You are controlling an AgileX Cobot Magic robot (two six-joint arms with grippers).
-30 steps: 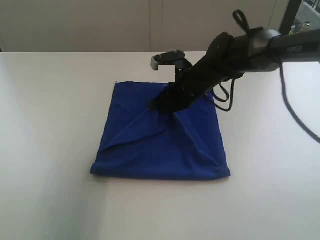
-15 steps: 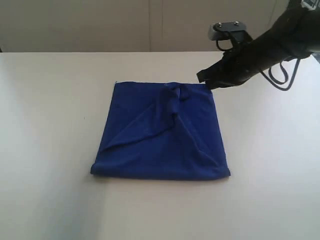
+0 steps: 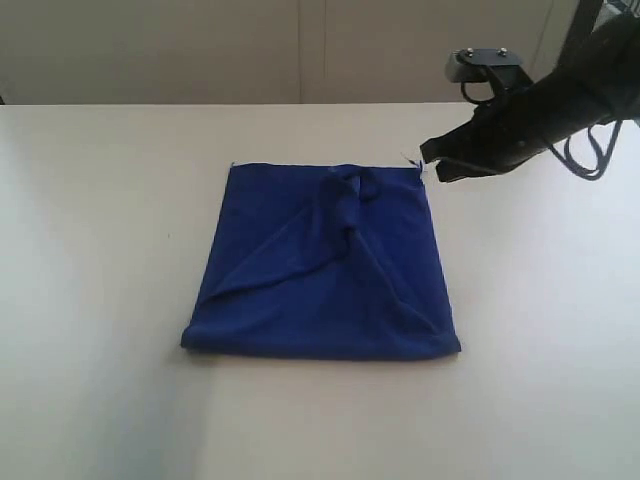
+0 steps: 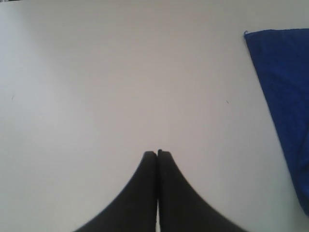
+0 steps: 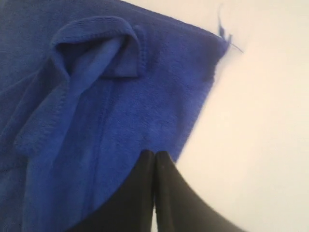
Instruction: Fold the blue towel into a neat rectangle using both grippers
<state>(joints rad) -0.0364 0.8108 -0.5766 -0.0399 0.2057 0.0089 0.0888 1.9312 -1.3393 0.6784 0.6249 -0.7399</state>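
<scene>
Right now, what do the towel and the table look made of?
Towel: soft fabric, probably microfibre or terry; it shows a fuzzy nap, a rolled hem and a loose thread at one corner. Table: smooth, hard, off-white top, perhaps laminate; matte with a faint sheen and no visible grain.

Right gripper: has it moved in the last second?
Yes. The right gripper has pulled off the middle of the blue towel, going right and toward the far edge. Shut, it is now by the towel's far right corner.
</scene>
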